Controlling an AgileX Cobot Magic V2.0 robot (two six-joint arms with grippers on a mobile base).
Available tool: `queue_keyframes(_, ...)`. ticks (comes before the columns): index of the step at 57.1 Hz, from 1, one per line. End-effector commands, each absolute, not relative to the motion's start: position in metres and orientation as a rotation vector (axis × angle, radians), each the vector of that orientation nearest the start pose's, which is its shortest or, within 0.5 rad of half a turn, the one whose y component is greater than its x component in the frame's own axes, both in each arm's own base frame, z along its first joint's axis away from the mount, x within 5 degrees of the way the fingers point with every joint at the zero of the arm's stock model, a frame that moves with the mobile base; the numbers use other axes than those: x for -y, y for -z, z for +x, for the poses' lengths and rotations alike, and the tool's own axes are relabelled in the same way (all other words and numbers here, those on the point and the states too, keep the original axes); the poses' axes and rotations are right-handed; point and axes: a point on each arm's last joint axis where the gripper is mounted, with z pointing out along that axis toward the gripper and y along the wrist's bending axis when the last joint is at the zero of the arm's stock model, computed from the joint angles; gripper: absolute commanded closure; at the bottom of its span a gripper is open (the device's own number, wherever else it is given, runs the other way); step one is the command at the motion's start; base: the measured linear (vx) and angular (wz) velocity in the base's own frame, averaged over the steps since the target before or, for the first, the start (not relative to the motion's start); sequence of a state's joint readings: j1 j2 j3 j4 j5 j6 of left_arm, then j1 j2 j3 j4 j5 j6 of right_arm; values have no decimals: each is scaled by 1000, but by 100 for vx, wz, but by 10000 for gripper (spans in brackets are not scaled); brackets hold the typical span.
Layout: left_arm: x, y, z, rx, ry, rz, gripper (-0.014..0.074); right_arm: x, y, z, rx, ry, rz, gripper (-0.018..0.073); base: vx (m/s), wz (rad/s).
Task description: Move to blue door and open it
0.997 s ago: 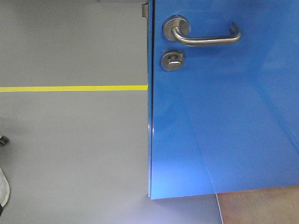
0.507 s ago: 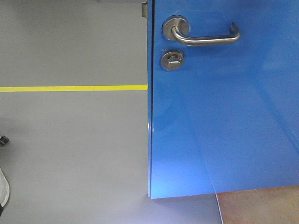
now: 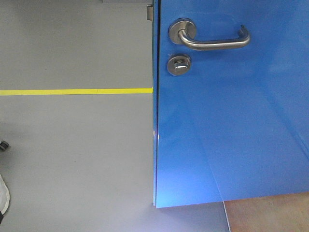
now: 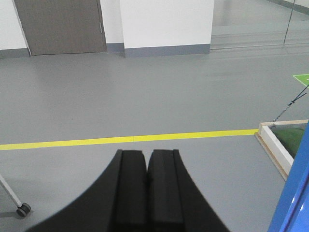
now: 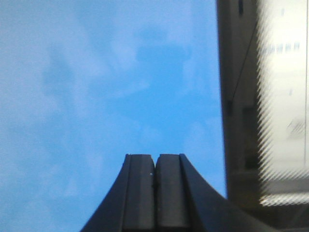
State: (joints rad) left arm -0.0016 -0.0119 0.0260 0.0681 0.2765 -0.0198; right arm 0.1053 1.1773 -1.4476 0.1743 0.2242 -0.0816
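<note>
- We see the blue door (image 3: 231, 111) filling the right side of the front view, glossy, its free edge running down just left of the lever handle (image 3: 210, 37)
- Lever handle sits near the top of the door, rose beside the door's edge, bar pointing away from that edge and level
- Thumb-turn lock (image 3: 178, 65) directly under the handle's rose, close below it
- Metal latch plate (image 3: 150, 10) on the door's edge, above the handle's height, just below the top of the view
- Grey floor (image 3: 72, 159) left of the door, yellow floor line (image 3: 72, 91) running across it and meeting the door's edge below the lock
- Brown strip of surface (image 3: 268, 212) under the door's bottom edge
- Left gripper (image 4: 147, 166): black pads pressed together, holding nothing, pointing over the floor toward the yellow line; a sliver of the door shows at the bottom right of its view
- White wooden frame (image 4: 275, 145) on the floor just beyond that sliver, at the end of the yellow line
- We note a caster wheel (image 4: 21, 210) far left of the door in the left wrist view
- Right gripper (image 5: 155, 188): pads closed on each other, empty, facing the door's blue face, which fills most of its view; whether it touches the door we cannot tell
- Dark vertical strip (image 5: 239, 96) beside the door in the right wrist view, blurred
</note>
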Motion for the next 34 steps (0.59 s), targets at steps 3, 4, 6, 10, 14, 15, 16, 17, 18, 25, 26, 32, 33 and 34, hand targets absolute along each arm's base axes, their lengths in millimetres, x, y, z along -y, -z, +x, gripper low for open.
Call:
queue_keyframes(3,-1,-197,54,-1651,-34,28,524,-23,-540,191,-1445,-94,-131,547,0,0)
queue_keyframes(4,-1,-197,54,-1651,-34,28,524,-23,-539,188,-1470,-93,-138,547,0,0)
queue_keyframes(6,-1,-197,54,-1651,-34,28,524,-23,-535,182,-1509,-95,-146,547,0,0)
queue_keyframes(10,-1,-197,54,-1651,-34,28,524,-20,-519,170,-1549,-80,-146,547,0,0)
queue_keyframes(14,-1,-197,54,-1651,-34,28,524,-15,-498,163,-1531,-69,-104,547,0,0)
queue_keyframes(15,-1,-197,54,-1651,-34,28,524,-13,-490,161,-1519,-65,-91,547,0,0)
queue_keyframes(16,-1,-197,54,-1651,-34,28,524,-11,-484,159,-1511,-63,-75,547,0,0)
queue_keyframes(17,-1,-197,54,-1651,-34,28,524,-10,-475,157,-1497,-60,-61,547,0,0)
queue_keyframes(18,-1,-197,54,-1651,-34,28,524,-8,-468,155,-1490,-56,-47,547,0,0)
queue_keyframes(25,-1,-197,54,-1651,-34,28,524,0,-401,134,-1448,-49,39,547,0,0)
queue_keyframes(26,-1,-197,54,-1651,-34,28,524,0,-393,131,-1446,-48,45,547,0,0)
queue_keyframes(32,-1,-197,54,-1651,-34,28,524,2,-330,107,-1459,-43,74,547,0,0)
queue_keyframes(33,-1,-197,54,-1651,-34,28,524,2,-317,102,-1468,-49,81,547,0,0)
queue_keyframes(34,-1,-197,54,-1651,-34,28,524,2,-309,99,-1473,-54,88,547,0,0)
